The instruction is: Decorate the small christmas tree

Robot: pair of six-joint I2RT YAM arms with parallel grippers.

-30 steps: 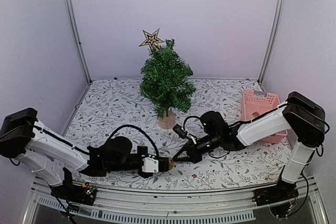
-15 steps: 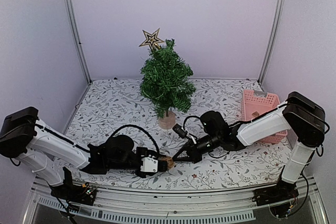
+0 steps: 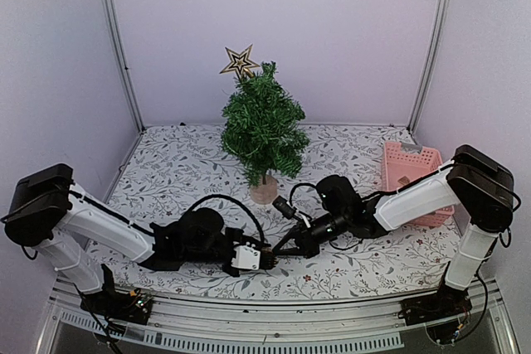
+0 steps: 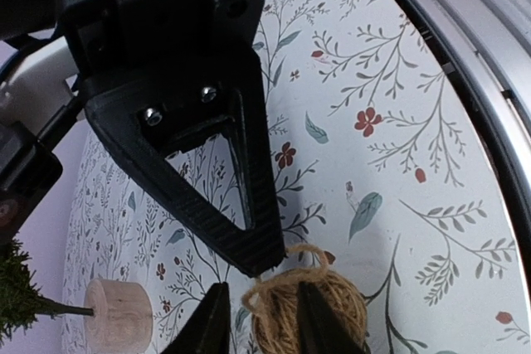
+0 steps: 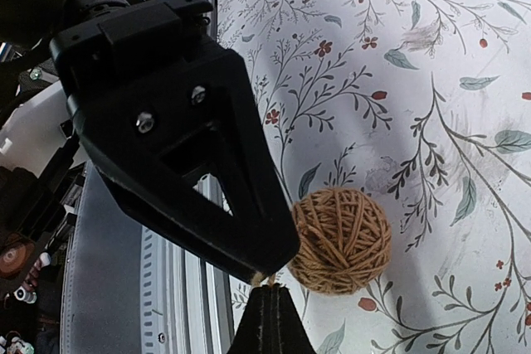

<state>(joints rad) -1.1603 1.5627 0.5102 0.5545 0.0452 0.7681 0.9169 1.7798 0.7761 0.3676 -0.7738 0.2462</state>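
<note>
The small christmas tree (image 3: 264,126) stands on its wood disc base (image 3: 265,191) at mid-table, with a gold star (image 3: 240,61) at its top. A brown twine ball (image 5: 342,240) with a loop lies near the front edge. My right gripper (image 5: 270,292) is shut on that loop. My left gripper (image 4: 262,304) is open, its fingers either side of the loop, over the ball (image 4: 344,304). In the top view the two grippers meet tip to tip, left (image 3: 264,259) and right (image 3: 280,249), and hide the ball.
A pink basket (image 3: 411,176) stands at the right side of the floral table cover. The metal front rail (image 3: 274,321) runs just below the grippers. The tree's base also shows in the left wrist view (image 4: 119,315).
My left arm has moved right, bringing its gripper up against the right gripper's tip. The twine ball, visible at the left gripper's tip before, is now covered. The right arm has hardly moved.
</note>
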